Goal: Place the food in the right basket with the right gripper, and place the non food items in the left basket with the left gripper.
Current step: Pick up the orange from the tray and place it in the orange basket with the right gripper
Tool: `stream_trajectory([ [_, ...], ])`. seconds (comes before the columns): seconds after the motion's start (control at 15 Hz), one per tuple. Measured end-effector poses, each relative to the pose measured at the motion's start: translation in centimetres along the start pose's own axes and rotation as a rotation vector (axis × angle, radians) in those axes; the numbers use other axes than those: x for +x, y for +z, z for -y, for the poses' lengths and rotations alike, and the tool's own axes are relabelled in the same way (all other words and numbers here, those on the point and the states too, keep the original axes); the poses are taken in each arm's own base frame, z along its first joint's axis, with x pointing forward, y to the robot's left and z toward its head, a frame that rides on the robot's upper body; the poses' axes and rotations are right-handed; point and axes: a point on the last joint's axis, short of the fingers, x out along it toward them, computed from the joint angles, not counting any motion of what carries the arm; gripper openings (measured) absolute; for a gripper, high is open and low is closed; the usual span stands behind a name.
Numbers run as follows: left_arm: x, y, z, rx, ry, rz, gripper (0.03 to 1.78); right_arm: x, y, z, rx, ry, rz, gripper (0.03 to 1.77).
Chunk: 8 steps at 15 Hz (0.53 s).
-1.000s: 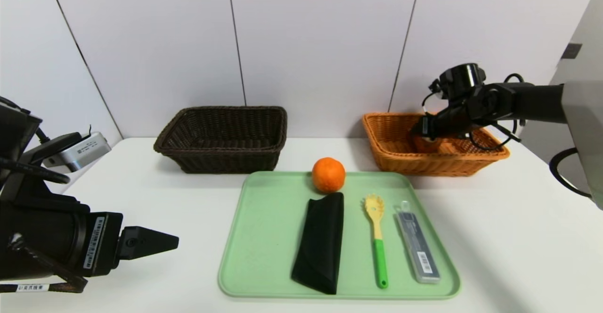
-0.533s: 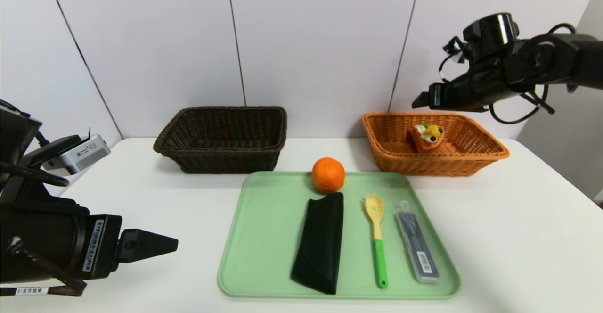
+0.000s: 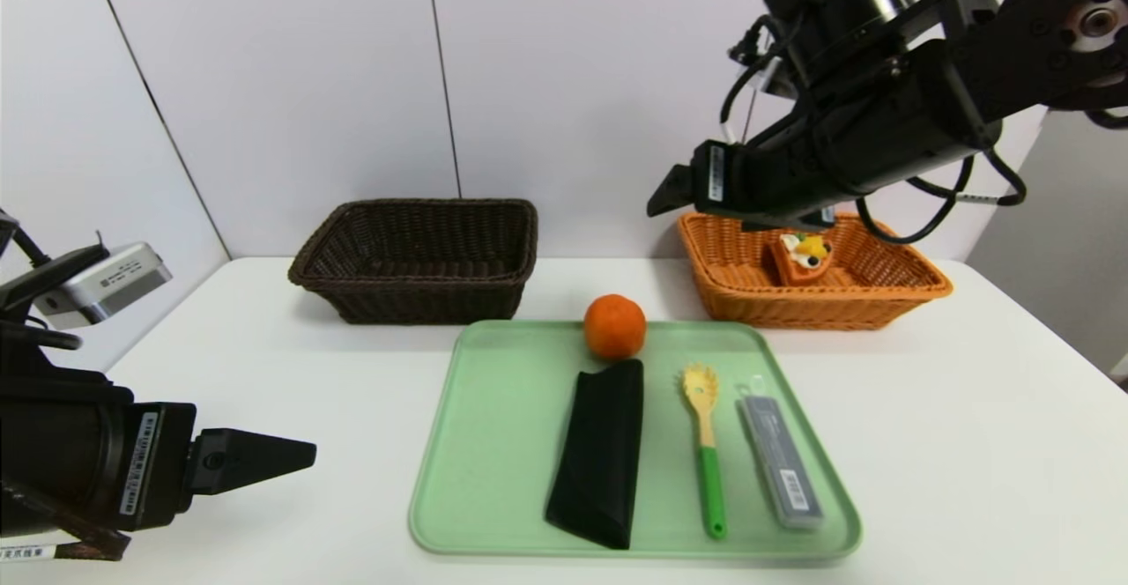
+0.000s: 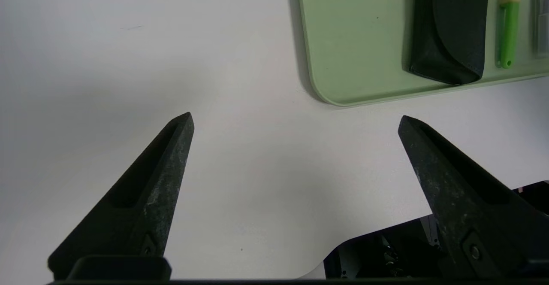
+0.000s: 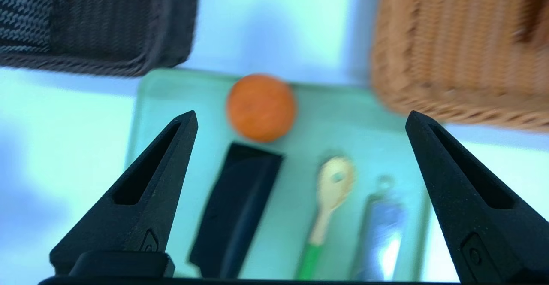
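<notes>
- Head view: a green tray (image 3: 493, 444) lies at the middle of the white tabletop (image 3: 969, 444), toward its near edge; an orange (image 3: 614, 327) sits at the tray's far edge; a black pouch (image 3: 601, 453), a yellow spoon with a green handle (image 3: 705, 444) and a clear grey case (image 3: 781, 462) lie side by side in front of it, the case nearest the tray's right edge; a dark brown basket (image 3: 414, 259) stands at the table's far edge on the left, an orange wicker basket (image 3: 811, 281) on the right with a small cake slice (image 3: 800, 256) inside; the right gripper (image 3: 665, 197) hangs in the air above that basket's left rim, holding nothing; the left gripper (image 3: 295, 455) sits low over the table's near left corner.
- Left wrist view: the left gripper (image 4: 296, 119) has its fingers spread wide over bare tabletop, beside the tray's near left corner; nothing between them.
- Right wrist view: the right gripper (image 5: 302, 115) shows its fingers wide apart and empty, with the orange (image 5: 261, 107), pouch and spoon below.
</notes>
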Motion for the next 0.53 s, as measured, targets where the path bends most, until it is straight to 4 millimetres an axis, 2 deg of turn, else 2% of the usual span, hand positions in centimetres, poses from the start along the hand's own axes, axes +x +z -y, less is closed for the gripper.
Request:
stream_trajectory([
  [0.33,-1.8,-0.8,-0.3,-0.009,-0.004,0.054,1.69,1.4,-4.0,-5.3,-0.003,-0.065,-0.059,1.69],
  [0.53,-2.8,-1.4,-0.5,-0.008,-0.015,0.089,1.69,3.3,-5.8,-6.7,-0.024,-0.140,-0.077,1.69],
])
